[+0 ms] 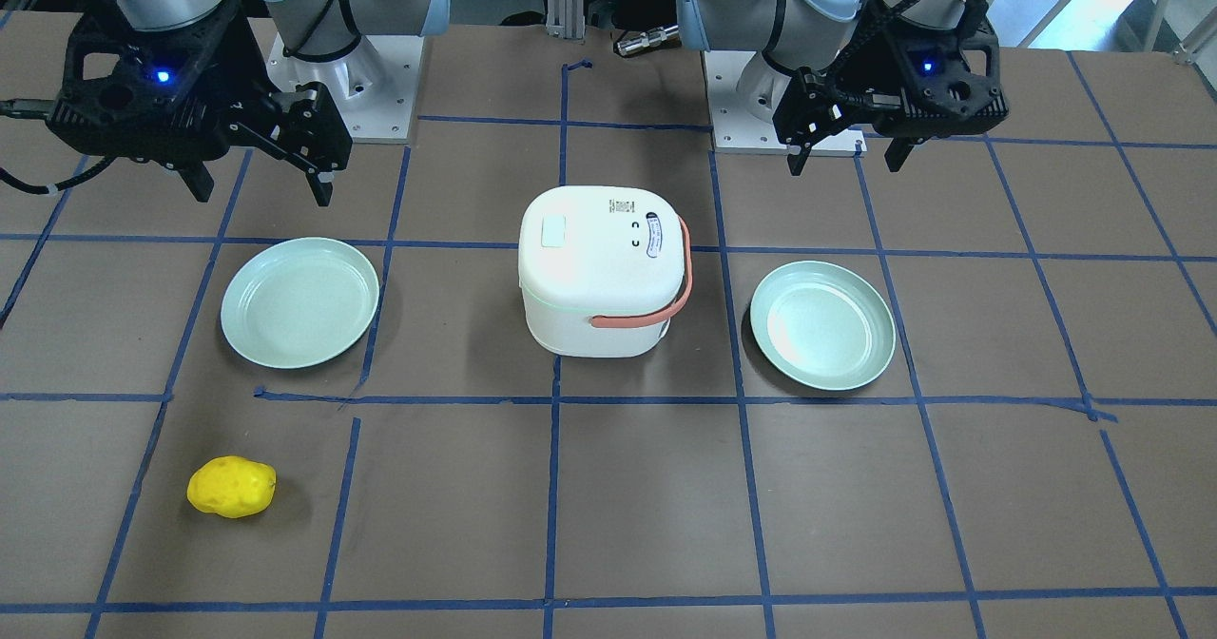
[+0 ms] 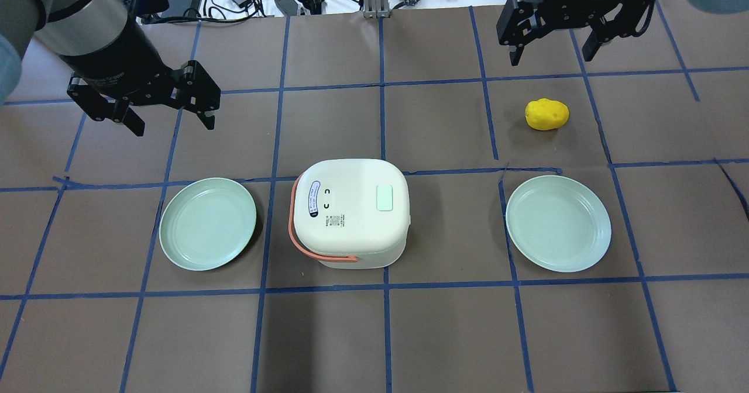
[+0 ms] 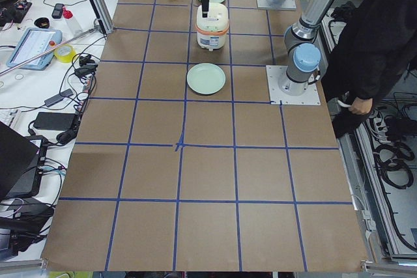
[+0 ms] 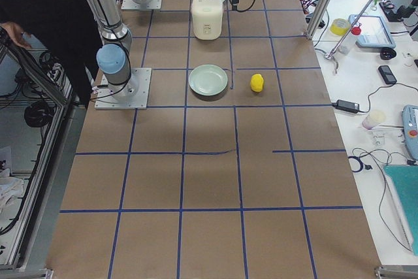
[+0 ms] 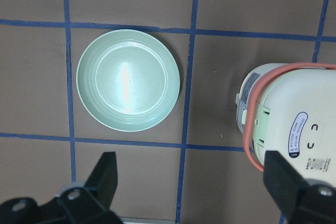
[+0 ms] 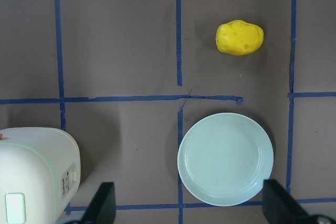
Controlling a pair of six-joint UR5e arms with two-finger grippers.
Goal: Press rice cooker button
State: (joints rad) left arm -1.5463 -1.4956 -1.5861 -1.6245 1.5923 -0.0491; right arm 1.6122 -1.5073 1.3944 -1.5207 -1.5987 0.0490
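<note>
The white rice cooker point(image 2: 351, 211) with a salmon-pink handle stands shut at the table's middle point(image 1: 599, 268). A mint-green rectangular button point(image 2: 384, 197) sits on its lid. My left gripper point(image 2: 174, 125) is open and empty, hovering beyond the left plate, apart from the cooker point(image 1: 844, 165). Its wrist view shows the cooker point(image 5: 291, 124) at the right edge. My right gripper point(image 2: 551, 58) is open and empty, high at the far right point(image 1: 263, 197). Its wrist view shows the cooker's corner point(image 6: 31, 177) at lower left.
Two mint-green plates flank the cooker, one on the left point(image 2: 208, 223) and one on the right point(image 2: 557, 223). A yellow lumpy object point(image 2: 546, 114) lies beyond the right plate. Blue tape lines grid the brown table. Cables lie along the far edge.
</note>
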